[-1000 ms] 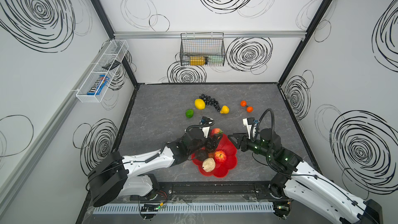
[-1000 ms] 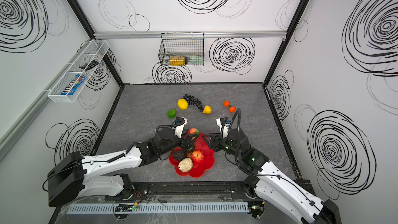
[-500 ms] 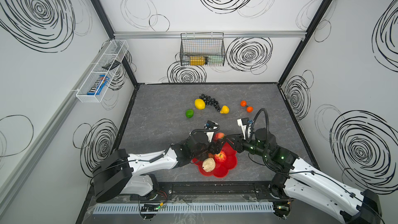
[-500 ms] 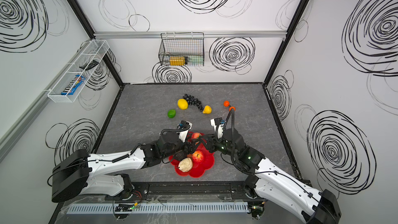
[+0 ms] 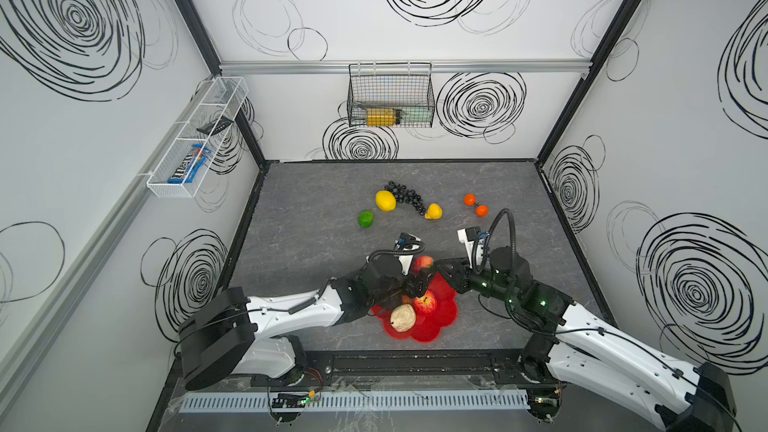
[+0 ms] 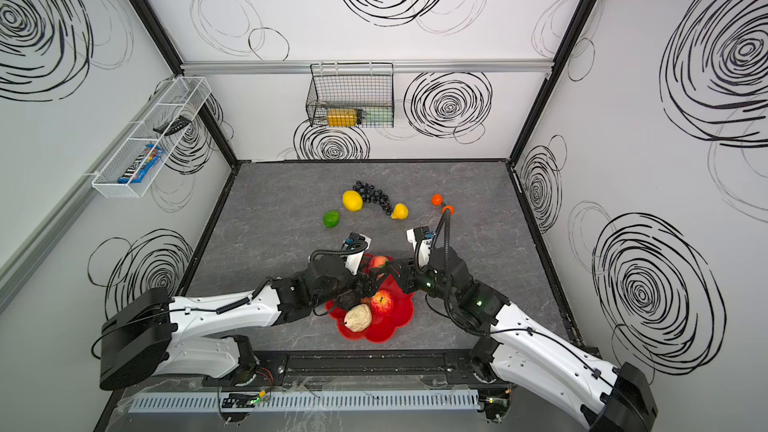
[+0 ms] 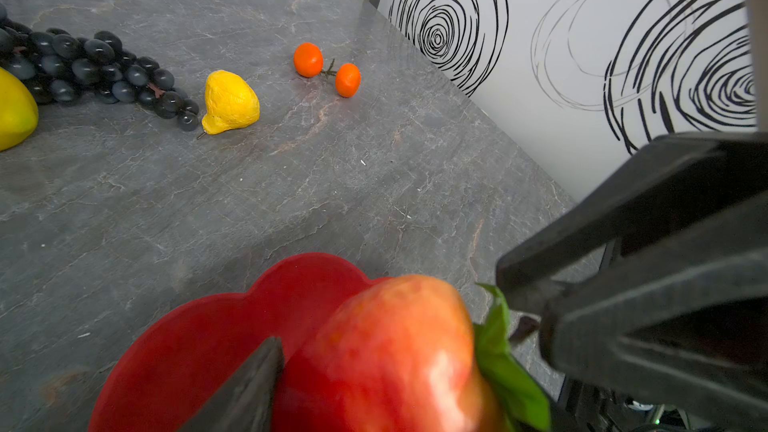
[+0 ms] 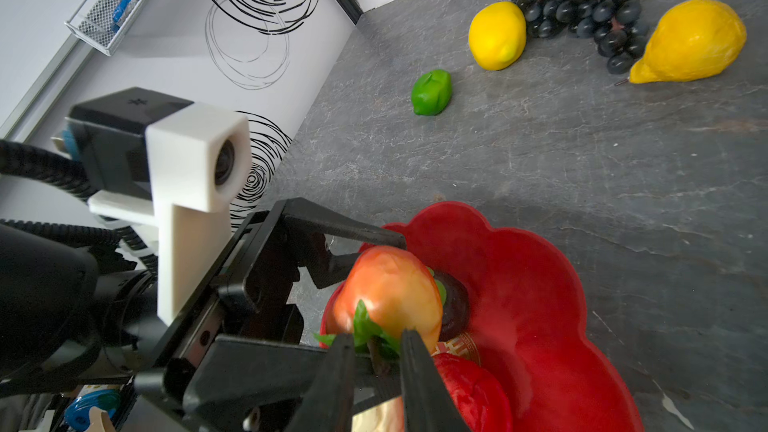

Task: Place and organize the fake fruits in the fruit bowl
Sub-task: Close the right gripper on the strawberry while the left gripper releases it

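My left gripper (image 5: 424, 271) is shut on a red-orange fruit with green leaves (image 5: 422, 263), held over the far rim of the red fruit bowl (image 5: 444, 313). My right gripper (image 8: 376, 347) has reached in from the right, and its narrow jaws stand on either side of this fruit's (image 8: 390, 288) leafy stem. In the bowl lie a red apple (image 5: 426, 303), a beige lumpy fruit (image 5: 402, 317) and a dark mangosteen (image 8: 453, 301). On the table behind are a lemon (image 5: 385, 200), black grapes (image 5: 407, 197), a second yellow fruit (image 5: 434, 211), a lime (image 5: 366, 218) and two oranges (image 5: 476, 205).
A black wire basket (image 5: 390, 97) with a yellow container hangs on the back wall. A white mesh basket (image 5: 195, 139) hangs on the left wall. Both arms meet over the bowl's far edge, close to each other.
The right gripper moved left up to the held fruit and narrowed its jaws around the stem. The left gripper shifted slightly right with the fruit, then stayed still.
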Controlling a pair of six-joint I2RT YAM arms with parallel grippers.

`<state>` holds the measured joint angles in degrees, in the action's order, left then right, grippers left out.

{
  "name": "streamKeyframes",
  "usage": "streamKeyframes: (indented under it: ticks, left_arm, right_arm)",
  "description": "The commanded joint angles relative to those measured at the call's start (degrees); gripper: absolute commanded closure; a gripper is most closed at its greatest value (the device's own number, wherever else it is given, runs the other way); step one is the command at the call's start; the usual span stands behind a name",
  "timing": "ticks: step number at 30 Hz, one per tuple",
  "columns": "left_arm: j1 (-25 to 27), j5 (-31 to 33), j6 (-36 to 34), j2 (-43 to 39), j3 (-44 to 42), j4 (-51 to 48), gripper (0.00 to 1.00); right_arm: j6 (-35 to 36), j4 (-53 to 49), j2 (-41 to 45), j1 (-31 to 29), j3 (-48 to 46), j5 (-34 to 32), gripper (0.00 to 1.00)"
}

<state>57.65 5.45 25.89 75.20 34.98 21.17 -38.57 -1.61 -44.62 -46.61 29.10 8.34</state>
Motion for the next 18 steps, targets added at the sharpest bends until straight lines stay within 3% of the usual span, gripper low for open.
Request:
streamKeyframes:
  ticks: [1, 10, 18]
  left_arm:
    - [0.2, 0.8, -0.8, 0.2, 0.0, 3.2, 0.26]
    - [-0.2, 0.0, -0.1, 0.7, -0.1, 3.6, 0.26]
    - [-0.3, -0.3, -0.1, 0.8, -0.3, 4.0, 0.26]
  right_arm:
    - [-0.3, 0.6, -0.4, -0.3, 1.3, 0.1, 0.76]
    - [-0.8, 1.8, -1.1, -1.2, 0.6, 0.3, 0.78]
    - [-0.6, 1.8, -2.0, -1.5, 0.9, 0.1, 0.87]
